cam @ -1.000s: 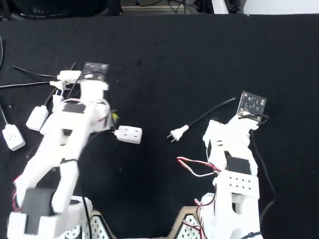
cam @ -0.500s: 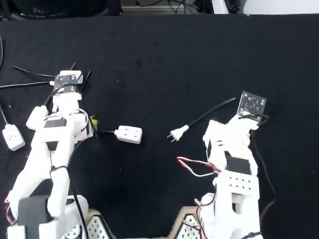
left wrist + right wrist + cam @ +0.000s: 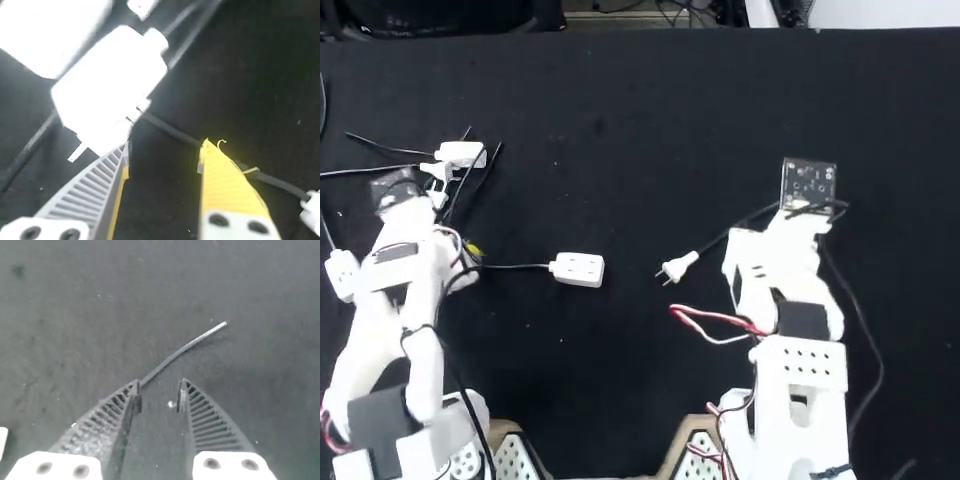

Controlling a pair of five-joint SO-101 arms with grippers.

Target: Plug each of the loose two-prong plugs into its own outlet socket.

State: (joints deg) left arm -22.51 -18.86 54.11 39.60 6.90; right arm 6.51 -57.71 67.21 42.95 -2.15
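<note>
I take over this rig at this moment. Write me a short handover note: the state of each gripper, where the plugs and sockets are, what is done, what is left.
Left gripper: fingers open, holding nothing, close beside a white pronged block.
Right gripper: fingers open, holding nothing, over the black cord of the two-prong plug.
White outlet block: lies in the middle, apart from that plug, prongs not inserted.
Done: no plug is visibly seated in a socket.
Left: probably every plugging, starting with a grasp, since neither gripper holds anything.
</note>
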